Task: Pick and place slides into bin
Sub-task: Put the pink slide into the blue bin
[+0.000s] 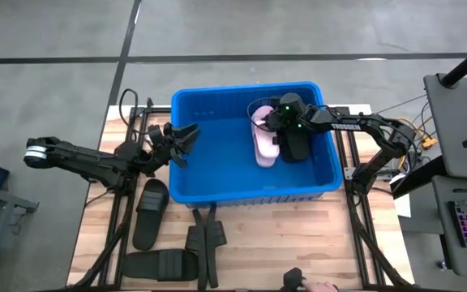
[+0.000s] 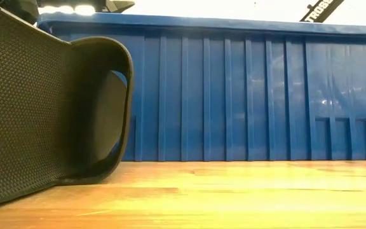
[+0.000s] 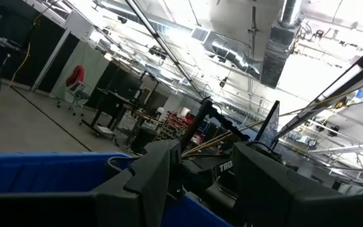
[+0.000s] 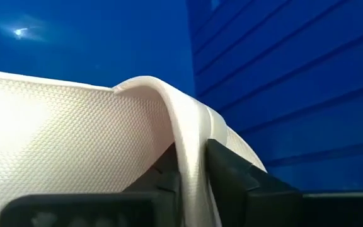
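Observation:
The blue bin (image 1: 217,182) stands mid-table; its ribbed wall fills the low view (image 2: 253,95). Inside it are a pale pink slide (image 1: 263,146) and a black slide (image 1: 297,146) beside it. My right gripper (image 1: 271,122) is down inside the bin, shut on the pink slide (image 4: 74,139). My left gripper (image 1: 183,144) is open and empty at the bin's left rim (image 3: 36,167). Two black slides (image 1: 151,212) (image 1: 160,264) lie flat on the table near the left front; another, on its side, shows close in the low view (image 2: 43,114). My right gripper pinches the pink slide's broad strap (image 4: 191,157) between its two fingers, one on each face of the strap's arch. The fingers (image 4: 232,170) come from the table's right, slanting down into the bin. Whether the slide rests on the bin's floor, I cannot tell.
A black slide lies on its side on the table in front of the bin. Black frame rails (image 1: 120,219) run along both table sides. A hand (image 1: 319,286) shows at the near edge. Bare wood lies at the front right.

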